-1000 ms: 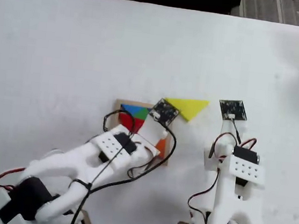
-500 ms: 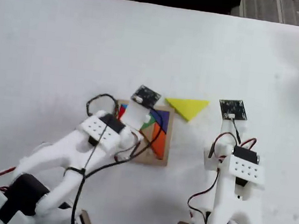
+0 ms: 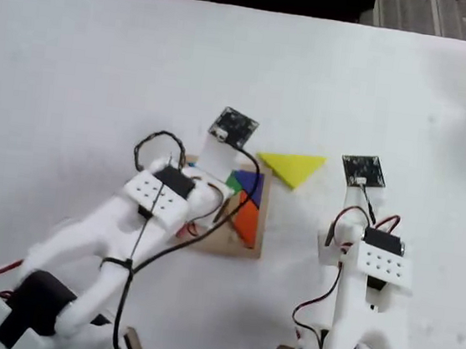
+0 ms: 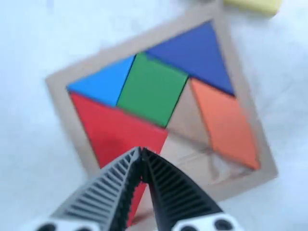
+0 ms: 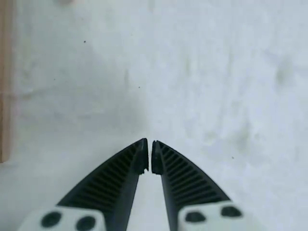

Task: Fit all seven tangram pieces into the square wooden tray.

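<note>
**Left gripper and tray, with change over the last 1 s.** The left gripper (image 4: 142, 153) is pinched together at the tips and carries nothing. It hangs above the red triangle (image 4: 115, 130), near the edge of the square wooden tray (image 4: 96, 67).

- **Change:** 1 s ago the left arm lay across the tray with its wrist close to the yellow triangle (image 3: 293, 166). It has since swung back over the tray's other half. The yellow triangle has not shifted.
- **Tray contents:** 5 pieces are seated: the red triangle, the light blue triangle (image 4: 103, 84), the green square (image 4: 151, 91), the dark blue triangle (image 4: 192, 53) and the orange parallelogram (image 4: 224, 125). Bare wood (image 4: 185, 122) shows between them.
- **Outside the tray:** the yellow triangle lies on the table (image 3: 103, 59), just beside a tray corner.
- **Right gripper:** the right gripper (image 5: 149, 156) is likewise closed and empty, unmoved over bare table.

**Reading:** the swing placed no piece, and the yellow triangle probably remains to be fetched.
</note>
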Action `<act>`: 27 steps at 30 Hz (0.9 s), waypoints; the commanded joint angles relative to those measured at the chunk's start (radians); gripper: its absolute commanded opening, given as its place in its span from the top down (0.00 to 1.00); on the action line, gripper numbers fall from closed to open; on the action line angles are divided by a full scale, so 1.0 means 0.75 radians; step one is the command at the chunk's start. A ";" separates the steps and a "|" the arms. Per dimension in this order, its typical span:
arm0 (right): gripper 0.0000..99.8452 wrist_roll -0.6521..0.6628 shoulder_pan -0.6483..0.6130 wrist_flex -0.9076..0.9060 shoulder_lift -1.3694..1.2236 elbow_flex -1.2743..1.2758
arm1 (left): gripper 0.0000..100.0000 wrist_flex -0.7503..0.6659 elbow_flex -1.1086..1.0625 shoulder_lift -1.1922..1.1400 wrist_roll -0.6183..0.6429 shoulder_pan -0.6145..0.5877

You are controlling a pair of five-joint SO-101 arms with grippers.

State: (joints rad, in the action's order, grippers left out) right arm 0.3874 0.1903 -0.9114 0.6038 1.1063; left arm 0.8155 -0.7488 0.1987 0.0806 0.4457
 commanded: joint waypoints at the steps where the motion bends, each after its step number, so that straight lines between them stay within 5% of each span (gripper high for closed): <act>1: 0.98 0.014 0.007 0.024 0.026 -0.006 | 0.98 -0.198 -0.033 0.009 -0.002 0.097; 15: 0.98 0.014 0.007 0.024 0.026 -0.006 | 0.98 -0.143 -0.088 -0.040 0.123 0.114; 27: 0.98 0.014 0.007 0.024 0.026 -0.006 | 0.98 0.092 0.237 -0.355 0.127 0.054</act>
State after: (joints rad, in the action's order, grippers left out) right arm 0.3874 0.1903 -0.9114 0.6038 1.1063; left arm 0.8769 -0.6337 -0.0652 0.1665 0.5148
